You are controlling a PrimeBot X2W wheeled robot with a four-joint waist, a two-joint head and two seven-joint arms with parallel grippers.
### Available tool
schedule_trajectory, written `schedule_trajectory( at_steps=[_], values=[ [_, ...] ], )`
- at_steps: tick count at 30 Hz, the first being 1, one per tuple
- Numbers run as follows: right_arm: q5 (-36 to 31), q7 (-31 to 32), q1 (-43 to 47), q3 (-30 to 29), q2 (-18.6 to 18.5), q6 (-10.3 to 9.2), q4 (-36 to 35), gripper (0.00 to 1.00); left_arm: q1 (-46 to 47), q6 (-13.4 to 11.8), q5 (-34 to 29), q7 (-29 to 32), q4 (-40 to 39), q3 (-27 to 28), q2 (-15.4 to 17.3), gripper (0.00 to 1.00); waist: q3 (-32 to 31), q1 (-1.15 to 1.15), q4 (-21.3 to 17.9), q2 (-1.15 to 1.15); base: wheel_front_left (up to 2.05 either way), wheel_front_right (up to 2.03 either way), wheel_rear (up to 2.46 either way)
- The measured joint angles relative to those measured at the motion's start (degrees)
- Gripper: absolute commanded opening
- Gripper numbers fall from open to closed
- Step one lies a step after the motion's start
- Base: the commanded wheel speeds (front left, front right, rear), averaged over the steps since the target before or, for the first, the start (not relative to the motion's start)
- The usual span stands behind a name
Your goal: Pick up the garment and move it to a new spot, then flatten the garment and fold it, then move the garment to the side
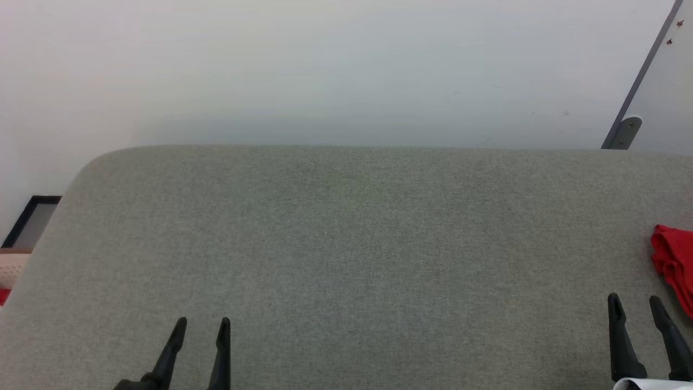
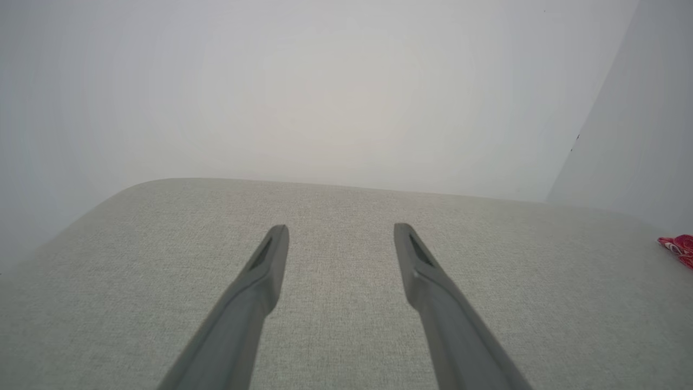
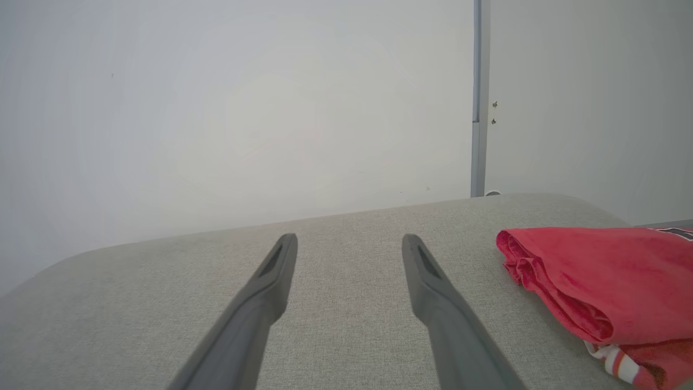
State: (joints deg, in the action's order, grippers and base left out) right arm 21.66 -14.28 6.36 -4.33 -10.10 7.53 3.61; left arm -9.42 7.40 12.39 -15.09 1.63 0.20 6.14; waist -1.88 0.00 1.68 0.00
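The garment (image 3: 595,281), seemingly folded, runs off frame.

garment (image 1: 674,265) on cushion's (image 1: 346,244) right edge, wall (image 1: 325,70) behind

No legible text. The garment (image 3: 595,281) shows just a sliver of dark print (image 3: 678,232), too cropped to read.
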Motion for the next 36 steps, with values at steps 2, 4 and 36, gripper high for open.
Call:
schedule_trajectory(
  at_steps=[2, 4, 36],
  values=[
    [0.0, 0.0, 0.0, 0.0, 0.2, 0.0, -0.1, 1.0, 0.0, 0.0, 0.2, 0.0, 0.1, 0.2, 0.0, 1.0, 0.1, 0.0, -0.1, 0.0, 0.0, 0.0, 0.0],
    [0.0, 0.0, 0.0, 0.0, 0.3, 0.0, -0.1, 0.0, 0.0, 0.0, 0.3, 0.0, 0.1, 0.3, 0.0, 0.0, 0.2, 0.0, -0.2, 0.0, 0.0, 0.0, 0.0],
    [23.3, 6.8, -2.7, -0.5, 3.2, 0.0, 5.1, 0.0, 3.9, -0.1, 27.8, 6.0, 6.1, 0.4, -0.6, 0.0, 0.6, 0.0, -0.5, 0.0, 0.0, 0.0, 0.0]
  ],
)
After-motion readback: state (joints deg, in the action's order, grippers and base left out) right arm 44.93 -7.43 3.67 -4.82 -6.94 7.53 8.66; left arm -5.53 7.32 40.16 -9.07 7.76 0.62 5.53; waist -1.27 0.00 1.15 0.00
